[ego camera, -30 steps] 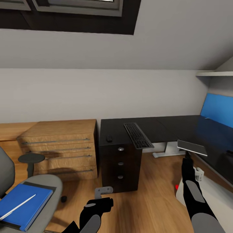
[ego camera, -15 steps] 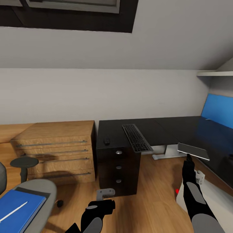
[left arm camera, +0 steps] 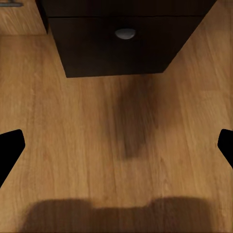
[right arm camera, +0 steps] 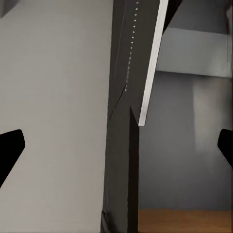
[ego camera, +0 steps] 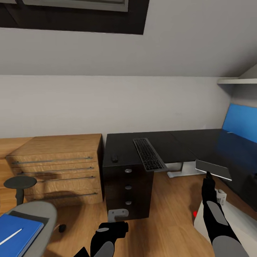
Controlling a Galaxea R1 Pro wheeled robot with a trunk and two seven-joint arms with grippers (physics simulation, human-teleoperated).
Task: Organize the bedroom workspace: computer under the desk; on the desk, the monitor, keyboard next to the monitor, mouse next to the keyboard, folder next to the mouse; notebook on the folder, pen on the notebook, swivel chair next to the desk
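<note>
The black L-shaped desk [ego camera: 178,141] stands ahead with its three-drawer unit [ego camera: 127,189]. On its top lie the long keyboard [ego camera: 148,154], overhanging the front edge, and the small mouse [ego camera: 114,157] to its left. The grey swivel chair [ego camera: 34,212] is at the lower left, carrying a blue flat item [ego camera: 16,237] with the white pen [ego camera: 10,236] on top. My left gripper [ego camera: 117,214] hangs open over the floor, and one drawer knob [left arm camera: 125,33] lies ahead of it. My right gripper [ego camera: 207,176] points up, open, just under a flat dark-grey slab [ego camera: 213,169] whose pale edge [right arm camera: 151,63] runs between its jaws.
A light-wood chest [ego camera: 53,166] with bar handles stands left of the desk. At the right are a glossy dark panel [ego camera: 237,160], a blue panel [ego camera: 242,123] and a wall shelf [ego camera: 235,81]. A small white object [ego camera: 220,194] shows beside my right forearm.
The whole picture has shifted left, so the camera has moved; the chair has slid partly out at the lower left. Both arms and the slab keep their places in the view.
</note>
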